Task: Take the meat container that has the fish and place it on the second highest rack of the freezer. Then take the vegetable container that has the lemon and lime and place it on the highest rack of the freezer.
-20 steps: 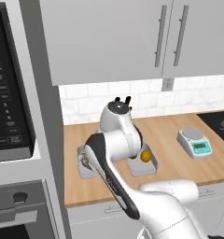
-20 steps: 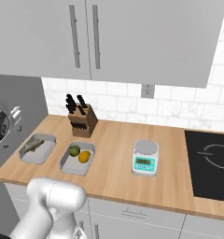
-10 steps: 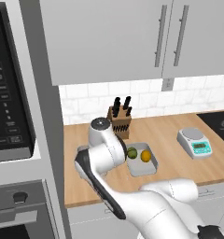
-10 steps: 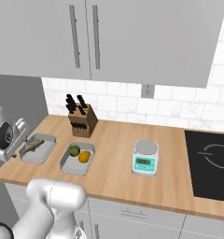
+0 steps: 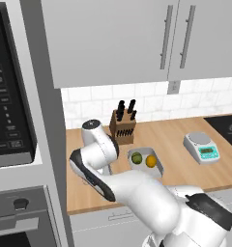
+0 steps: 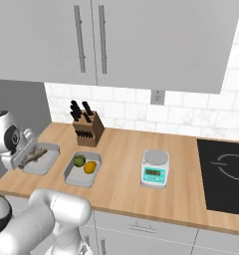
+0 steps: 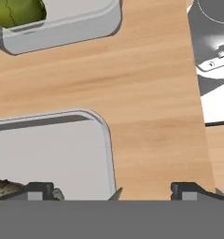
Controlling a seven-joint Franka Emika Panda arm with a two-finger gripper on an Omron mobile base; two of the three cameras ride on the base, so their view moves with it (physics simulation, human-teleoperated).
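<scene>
Pincer (image 7: pixel 111 190) spread wide, holding nothing, low over the front rim of the meat container (image 6: pixel 40 160); one fingertip (image 7: pixel 39 190) sits inside the tray, the other outside over bare wood. Fish (image 6: pixel 34 156) lies in that tray at the left end of the desk (image 6: pixel 126 174). Just right of it, not touching, the vegetable container (image 6: pixel 81 170) carries the lime (image 6: pixel 79 160) on its far side and the lemon (image 6: pixel 90 167) beside it. Knife block (image 6: pixel 86 129) stands behind the two trays, by the wall. Kitchen scale (image 6: pixel 155 168) sits further right; cooktop (image 6: pixel 226 177) at the far right end.
</scene>
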